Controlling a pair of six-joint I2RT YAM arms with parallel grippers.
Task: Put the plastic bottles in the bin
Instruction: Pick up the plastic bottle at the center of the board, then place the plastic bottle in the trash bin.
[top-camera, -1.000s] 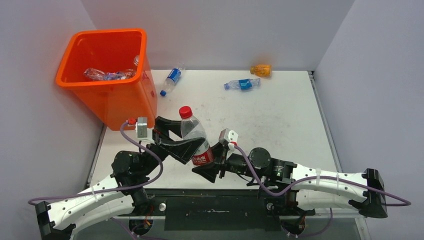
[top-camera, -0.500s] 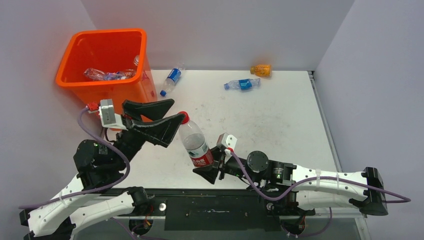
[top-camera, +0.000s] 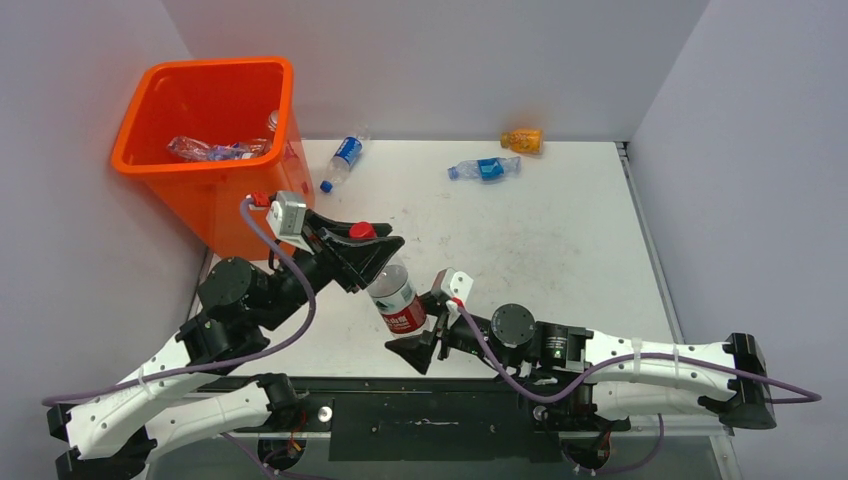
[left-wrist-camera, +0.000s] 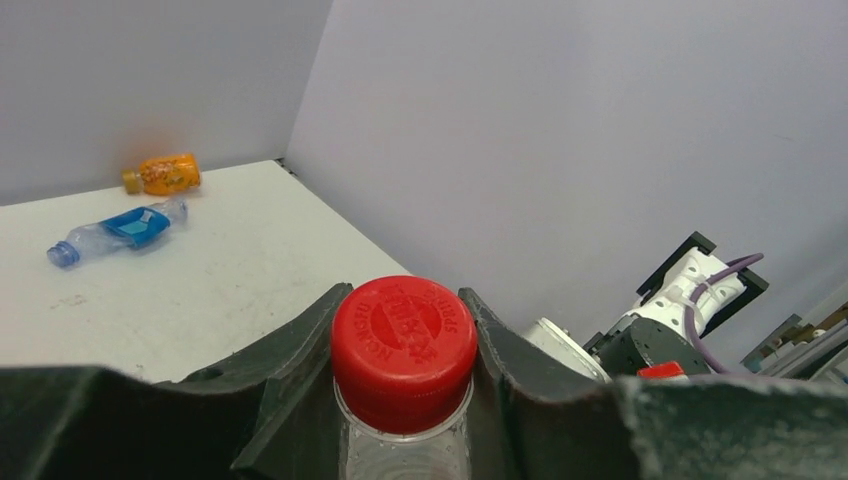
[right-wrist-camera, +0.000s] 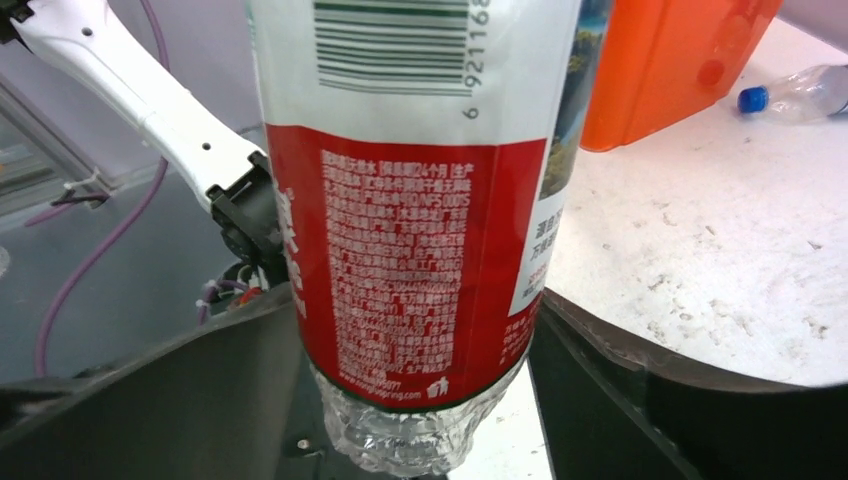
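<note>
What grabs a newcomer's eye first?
A clear plastic bottle with a red cap and red label hangs at front centre, the left tool shut on its cap and the right tool flanking its base. Far left stands the tall bright-orange plastic bin, with crushed bottles inside.

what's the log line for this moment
left gripper: shut on red-capped bottle at cap | right gripper: around its base, grip unclear | bin: bottle not in yet
</note>
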